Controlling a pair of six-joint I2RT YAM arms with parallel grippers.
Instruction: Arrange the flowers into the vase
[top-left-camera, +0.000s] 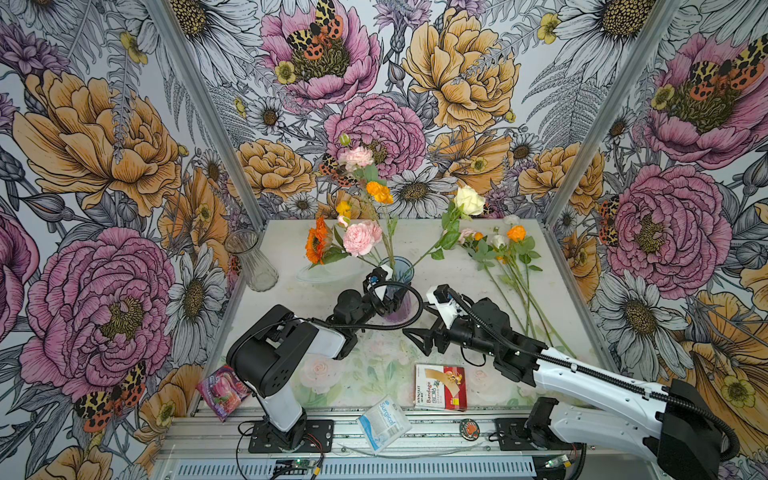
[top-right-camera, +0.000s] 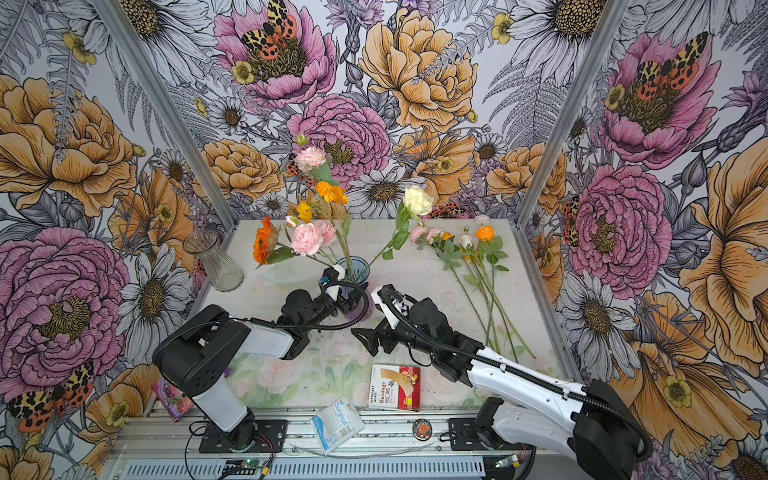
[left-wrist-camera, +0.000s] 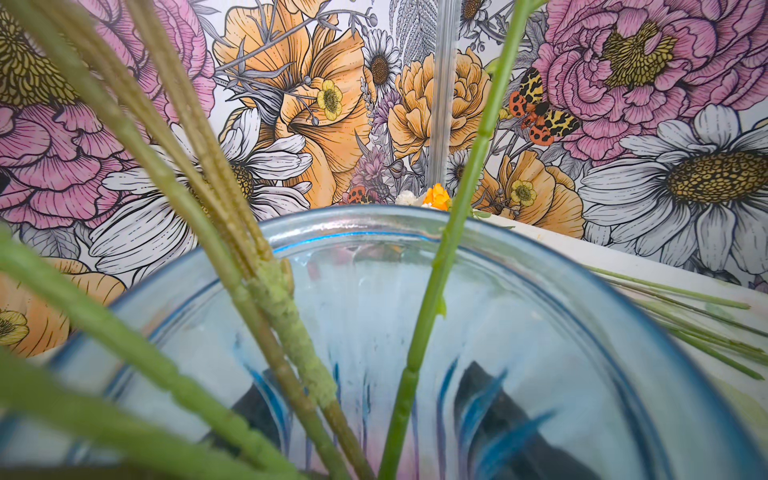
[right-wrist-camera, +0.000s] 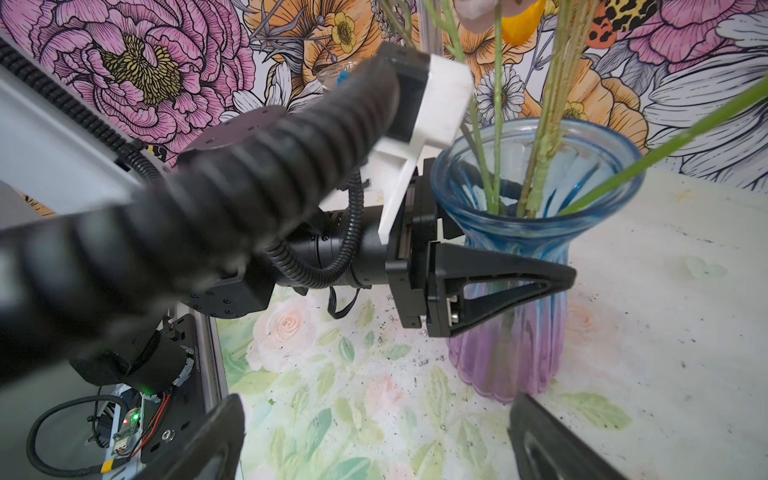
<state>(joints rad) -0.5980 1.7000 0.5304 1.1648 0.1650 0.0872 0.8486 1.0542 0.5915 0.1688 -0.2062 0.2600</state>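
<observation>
A blue-and-purple glass vase (top-left-camera: 401, 268) (top-right-camera: 353, 266) (right-wrist-camera: 519, 345) stands mid-table and holds several flowers (top-left-camera: 360, 239) with pink, orange and cream heads. Their green stems (left-wrist-camera: 432, 291) cross its rim (left-wrist-camera: 374, 224). More flowers (top-left-camera: 511, 257) (top-right-camera: 478, 253) lie flat at the back right. My left gripper (top-left-camera: 392, 301) (top-right-camera: 351, 301) (right-wrist-camera: 536, 232) is shut on the vase's narrow neck, one finger (right-wrist-camera: 511, 278) on each side. My right gripper (top-left-camera: 415, 341) (top-right-camera: 362, 341) (right-wrist-camera: 378, 449) hangs open and empty just right of the vase's base, above the table.
An empty clear glass vase (top-left-camera: 251, 262) stands at the back left. A bandage box (top-left-camera: 440, 386), a surgical packet (top-left-camera: 384, 422), a pink pouch (top-left-camera: 222, 392) and a small round badge (top-left-camera: 469, 428) lie along the front edge. Printed walls enclose three sides.
</observation>
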